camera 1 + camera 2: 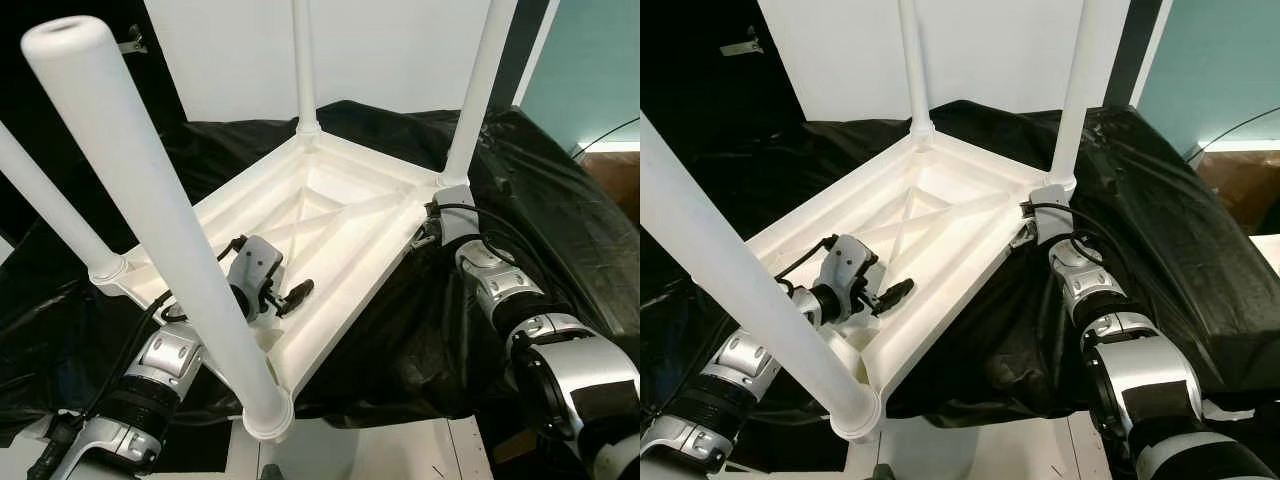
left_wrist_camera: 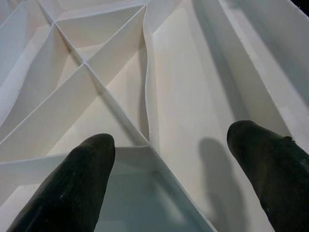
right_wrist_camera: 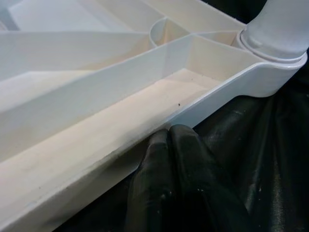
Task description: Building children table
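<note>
A white plastic children's table (image 1: 352, 283) lies upside down on black cloth, its ribbed underside facing up. Its legs stand upright in the corner sockets: a near leg (image 1: 150, 210), a left leg (image 1: 50, 205), a far leg (image 1: 304, 60) and a right leg (image 1: 480, 80). My left gripper (image 1: 290, 297) hangs open inside the underside near the front corner, over the ribs (image 2: 120, 72), with nothing between its fingers (image 2: 82, 183). My right gripper (image 1: 1023, 236) is shut at the right corner, its fingertips (image 3: 169, 137) together just under the table's outer rim (image 3: 212, 101), below the right leg's socket (image 3: 275, 34).
Black cloth (image 1: 560, 230) drapes the raised surface under the table and falls over its front edge. A white panel (image 1: 230, 50) stands behind, with a teal wall (image 1: 590, 60) and a brown floor patch (image 1: 615, 180) at the right. Pale floor (image 1: 400, 455) shows below.
</note>
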### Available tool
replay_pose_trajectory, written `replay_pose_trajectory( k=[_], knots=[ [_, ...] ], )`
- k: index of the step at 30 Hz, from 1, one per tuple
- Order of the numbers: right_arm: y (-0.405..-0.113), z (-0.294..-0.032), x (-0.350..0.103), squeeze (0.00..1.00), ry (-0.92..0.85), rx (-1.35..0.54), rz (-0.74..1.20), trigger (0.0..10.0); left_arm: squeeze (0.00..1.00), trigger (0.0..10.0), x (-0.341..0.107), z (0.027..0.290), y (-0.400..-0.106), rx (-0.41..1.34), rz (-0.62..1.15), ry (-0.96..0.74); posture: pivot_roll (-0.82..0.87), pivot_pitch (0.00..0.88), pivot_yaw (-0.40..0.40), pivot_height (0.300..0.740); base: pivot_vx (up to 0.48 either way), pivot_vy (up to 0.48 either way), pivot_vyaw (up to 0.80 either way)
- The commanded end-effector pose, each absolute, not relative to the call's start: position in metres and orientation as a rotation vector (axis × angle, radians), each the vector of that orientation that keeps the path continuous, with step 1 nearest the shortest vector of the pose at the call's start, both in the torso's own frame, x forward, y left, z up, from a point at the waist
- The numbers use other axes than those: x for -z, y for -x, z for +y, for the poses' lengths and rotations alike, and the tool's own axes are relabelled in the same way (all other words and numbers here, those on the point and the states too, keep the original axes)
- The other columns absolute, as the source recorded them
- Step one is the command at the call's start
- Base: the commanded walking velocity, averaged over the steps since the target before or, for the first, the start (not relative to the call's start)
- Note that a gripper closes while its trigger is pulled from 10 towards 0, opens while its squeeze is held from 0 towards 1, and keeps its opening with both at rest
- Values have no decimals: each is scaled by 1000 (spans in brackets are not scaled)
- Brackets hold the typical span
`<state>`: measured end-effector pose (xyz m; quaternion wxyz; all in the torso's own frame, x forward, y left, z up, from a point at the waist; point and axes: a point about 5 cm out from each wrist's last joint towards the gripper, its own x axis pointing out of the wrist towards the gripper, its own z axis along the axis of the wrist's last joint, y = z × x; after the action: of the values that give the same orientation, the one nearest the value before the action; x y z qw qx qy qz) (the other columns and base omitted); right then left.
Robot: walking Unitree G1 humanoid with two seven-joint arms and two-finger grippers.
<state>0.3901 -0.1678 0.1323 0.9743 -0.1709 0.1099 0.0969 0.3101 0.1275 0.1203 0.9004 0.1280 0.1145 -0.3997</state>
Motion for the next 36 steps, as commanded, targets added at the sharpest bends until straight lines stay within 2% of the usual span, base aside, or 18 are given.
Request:
replay_pose_trajectory(
  k=[1, 11, 20, 26, 32, 36],
  knots=[
    [-392, -163, -135, 0, 364, -231, 222, 10000, 0, 10000, -105, 110, -285, 1198, 345, -206, 103, 37, 35, 740, 0, 0, 0],
    [-389, -167, -122, 0, 298, -209, 325, 10000, 0, 10000, -104, 100, -270, 1250, 350, -186, 128, 46, 37, 740, 0, 0, 0],
    [-389, -160, -121, 0, 235, -179, 310, 10000, 0, 10000, -103, 104, -279, 1163, 349, -207, 119, 48, 31, 740, 0, 0, 0],
    [-383, -154, -108, 0, 263, -215, 338, 10000, 0, 10000, -103, 100, -269, 1245, 369, -185, 115, 53, 36, 740, 0, 0, 0],
    [-390, -153, -121, 0, 254, -239, 336, 10000, 0, 10000, -110, 93, -264, 1296, 353, -159, 155, 63, 33, 740, 0, 0, 0],
    [-397, -140, -138, 0, 246, -303, 295, 10000, 0, 10000, -110, 94, -260, 1297, 352, -160, 175, 64, 27, 740, 0, 0, 0]
  ],
)
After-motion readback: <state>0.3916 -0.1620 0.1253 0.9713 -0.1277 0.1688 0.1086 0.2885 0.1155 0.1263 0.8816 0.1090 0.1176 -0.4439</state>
